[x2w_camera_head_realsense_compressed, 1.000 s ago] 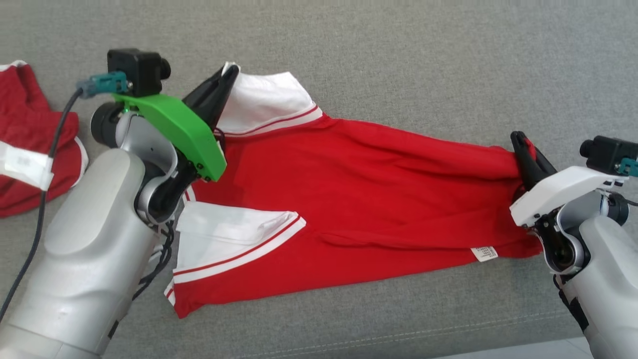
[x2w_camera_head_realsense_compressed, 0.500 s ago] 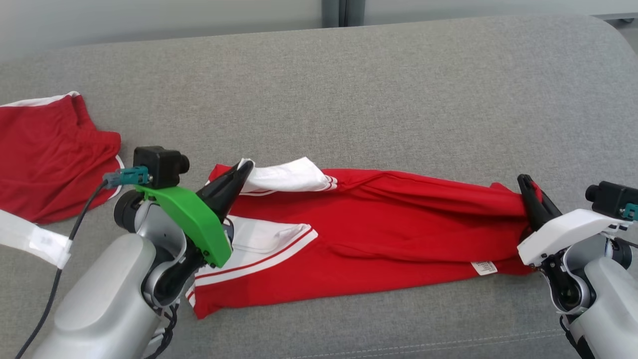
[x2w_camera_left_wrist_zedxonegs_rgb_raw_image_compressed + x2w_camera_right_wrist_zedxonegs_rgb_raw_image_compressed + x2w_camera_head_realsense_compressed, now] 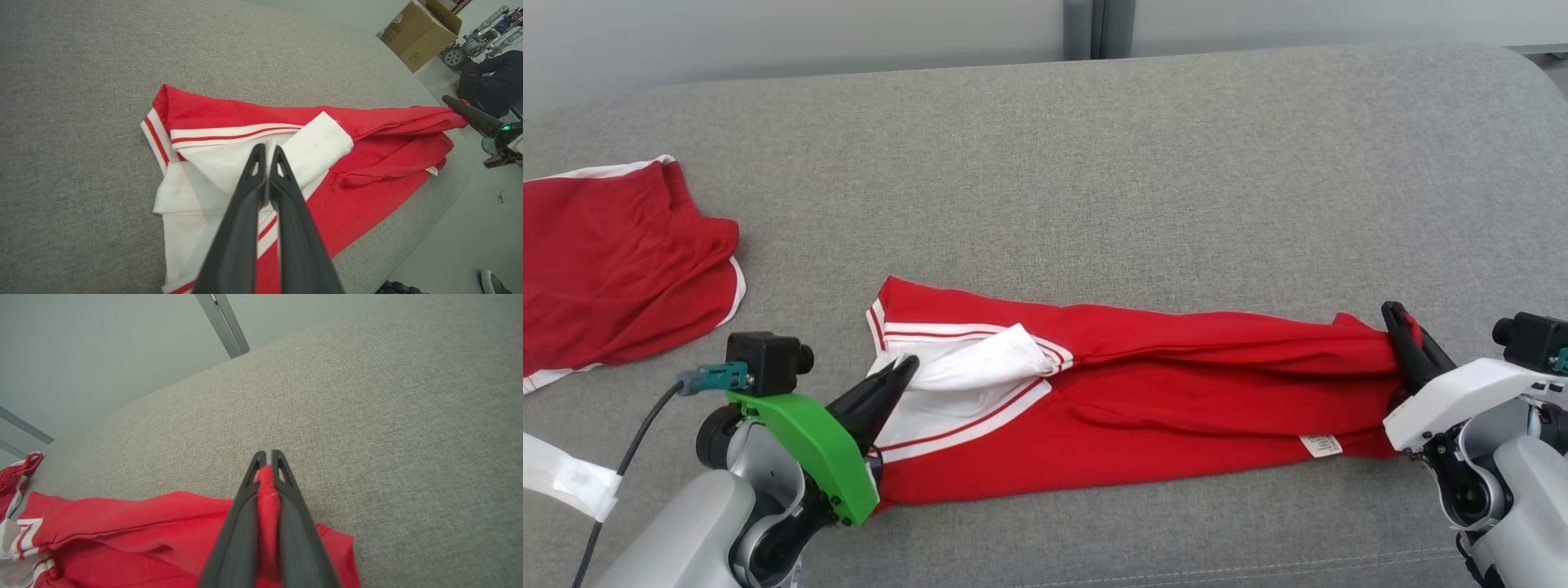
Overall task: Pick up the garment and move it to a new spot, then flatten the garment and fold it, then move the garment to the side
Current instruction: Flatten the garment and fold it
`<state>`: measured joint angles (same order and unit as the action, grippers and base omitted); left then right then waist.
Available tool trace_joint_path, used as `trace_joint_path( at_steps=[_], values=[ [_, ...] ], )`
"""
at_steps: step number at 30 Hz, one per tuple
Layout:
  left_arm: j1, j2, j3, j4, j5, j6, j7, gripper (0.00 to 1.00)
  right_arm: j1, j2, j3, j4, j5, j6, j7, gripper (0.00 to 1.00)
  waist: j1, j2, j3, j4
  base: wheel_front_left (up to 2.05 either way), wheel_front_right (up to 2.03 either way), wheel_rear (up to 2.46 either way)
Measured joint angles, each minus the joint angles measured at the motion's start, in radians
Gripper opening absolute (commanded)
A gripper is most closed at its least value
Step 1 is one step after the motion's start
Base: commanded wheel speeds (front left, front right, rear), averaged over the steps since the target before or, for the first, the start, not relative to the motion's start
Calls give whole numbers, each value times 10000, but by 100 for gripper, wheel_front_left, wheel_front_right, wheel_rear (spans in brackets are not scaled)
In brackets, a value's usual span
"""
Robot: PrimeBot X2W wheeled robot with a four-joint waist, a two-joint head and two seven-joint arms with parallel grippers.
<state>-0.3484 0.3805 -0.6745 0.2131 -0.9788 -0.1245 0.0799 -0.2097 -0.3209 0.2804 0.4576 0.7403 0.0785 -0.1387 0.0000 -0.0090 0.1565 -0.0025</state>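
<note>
The garment (image 3: pixel 1160 392) is a red shirt with white, red-striped sleeves, lying folded lengthwise as a long band across the grey cushion (image 3: pixel 1094 180). My left gripper (image 3: pixel 903 366) is shut on a white sleeve edge at the band's left end; the left wrist view shows the garment (image 3: pixel 367 134) with the white cloth pinched at the left gripper (image 3: pixel 269 148). At the right end my right gripper (image 3: pixel 1395 313) is shut on the red hem. In the right wrist view red fabric of the garment (image 3: pixel 122 522) sits squeezed between the fingers of the right gripper (image 3: pixel 267 455).
A second red garment (image 3: pixel 613 261) with white trim lies at the cushion's left. The cushion's front edge runs just below both grippers. In the left wrist view, a cardboard box (image 3: pixel 421 34) and a seated person (image 3: pixel 492 81) are beyond the cushion's far end.
My left gripper has drawn the far edge of the garment toward me over its near half, narrowing it to a long band. The head camera has tilted up, showing more cushion.
</note>
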Motion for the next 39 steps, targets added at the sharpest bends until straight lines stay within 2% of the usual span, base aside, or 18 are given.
trace_joint_path(
  at_steps=[7,22,29,39],
  values=[
    [310,194,13,-385,-36,2,75,0,-196,-171,-54,-12,-67,6,-17,0,0,0,122,-42,0,0,0],
    [432,481,-82,-1221,-36,17,301,0,-1982,-219,-40,111,-476,6,-232,0,0,0,716,167,0,0,0],
    [458,456,-150,-1248,-23,17,337,0,-1712,-255,-17,686,-550,59,-520,0,0,0,807,411,0,0,0],
    [891,487,-142,-1248,-38,31,339,0,-616,-194,98,1191,-546,182,-813,0,0,0,648,261,0,0,0]
  ],
)
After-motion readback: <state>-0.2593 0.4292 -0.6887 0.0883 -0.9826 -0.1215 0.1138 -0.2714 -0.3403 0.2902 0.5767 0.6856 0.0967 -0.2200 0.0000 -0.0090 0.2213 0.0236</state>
